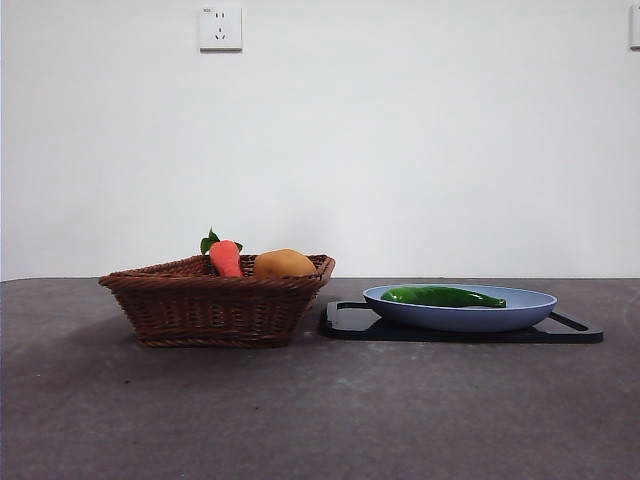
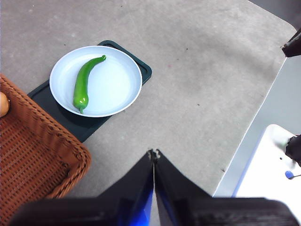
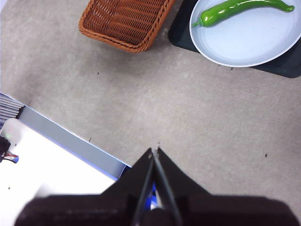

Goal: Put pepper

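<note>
The long glossy green pepper [image 1: 442, 296] lies on a pale blue plate [image 1: 520, 315] that rests on a black tray [image 1: 575, 331], to the right of a brown wicker basket [image 1: 215, 305]. The pepper also shows in the left wrist view [image 2: 83, 83] and the right wrist view [image 3: 240, 10]. My left gripper [image 2: 154, 154] is shut and empty, held high above the table, apart from the plate [image 2: 117, 84]. My right gripper [image 3: 154, 151] is shut and empty, high above bare table, away from the plate [image 3: 254, 42].
The basket holds an orange-red carrot with green leaves [image 1: 224, 256] and a round yellow-orange item [image 1: 284, 264]. The grey table's edge [image 2: 254, 120] shows in the left wrist view, with a white surface beyond. The basket [image 3: 124, 21] sits near the tray.
</note>
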Available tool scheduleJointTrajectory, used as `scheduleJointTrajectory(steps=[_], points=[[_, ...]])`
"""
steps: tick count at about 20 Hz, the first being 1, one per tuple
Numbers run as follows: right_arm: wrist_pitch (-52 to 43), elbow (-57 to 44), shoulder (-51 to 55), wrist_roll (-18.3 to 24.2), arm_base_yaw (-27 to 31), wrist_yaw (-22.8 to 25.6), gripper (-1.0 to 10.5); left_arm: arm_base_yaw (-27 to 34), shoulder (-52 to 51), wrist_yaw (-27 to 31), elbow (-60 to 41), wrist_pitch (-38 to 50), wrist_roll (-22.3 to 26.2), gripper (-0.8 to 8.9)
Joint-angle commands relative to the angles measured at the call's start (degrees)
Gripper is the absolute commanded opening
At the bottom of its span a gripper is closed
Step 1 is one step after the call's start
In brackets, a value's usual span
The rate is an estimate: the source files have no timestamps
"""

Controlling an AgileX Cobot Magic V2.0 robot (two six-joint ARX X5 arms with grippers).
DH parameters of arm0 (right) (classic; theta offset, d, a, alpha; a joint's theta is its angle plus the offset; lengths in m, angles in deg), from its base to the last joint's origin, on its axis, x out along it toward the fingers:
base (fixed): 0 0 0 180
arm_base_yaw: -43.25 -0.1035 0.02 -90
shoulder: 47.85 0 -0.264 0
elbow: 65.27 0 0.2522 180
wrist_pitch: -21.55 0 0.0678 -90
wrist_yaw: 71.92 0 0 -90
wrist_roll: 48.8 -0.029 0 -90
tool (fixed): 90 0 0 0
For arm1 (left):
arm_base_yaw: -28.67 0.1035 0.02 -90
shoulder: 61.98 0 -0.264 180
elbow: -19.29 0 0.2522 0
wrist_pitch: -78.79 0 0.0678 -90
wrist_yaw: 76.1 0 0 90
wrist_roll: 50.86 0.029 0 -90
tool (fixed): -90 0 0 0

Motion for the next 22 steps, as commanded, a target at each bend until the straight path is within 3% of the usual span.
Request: scheduleJointTrajectory(steps=[1,8,11,16,22], points=[[-0.48,1.11,-0.44,-0.11,-0.09,0.15,0.1,-0.5,0.66,0.04,1.07,2.19,0.59,0.08],[-0.48,1.11,-0.44,-0.11,-0.09,0.15,0.1,-0.46,0.66,0.04,1.07,7.32,0.68,0.08],[-0.48,1.11,-0.44,-0.11,-0.09,0.15,0.1,2.27,-0.22,5.18,1.07,10.56,4.92,0.08],[-0.5,1.11,-0.44,-0.11,-0.09,0.15,0.1,14.73,-7.45,4.15,-1.27,18.43,5.09,0.08],[-0.5,1.11,-0.44,-0.11,-0.09,0.26,0.1,32.0,-27.82,4.24,-25.29,41.81,5.03,0.08]])
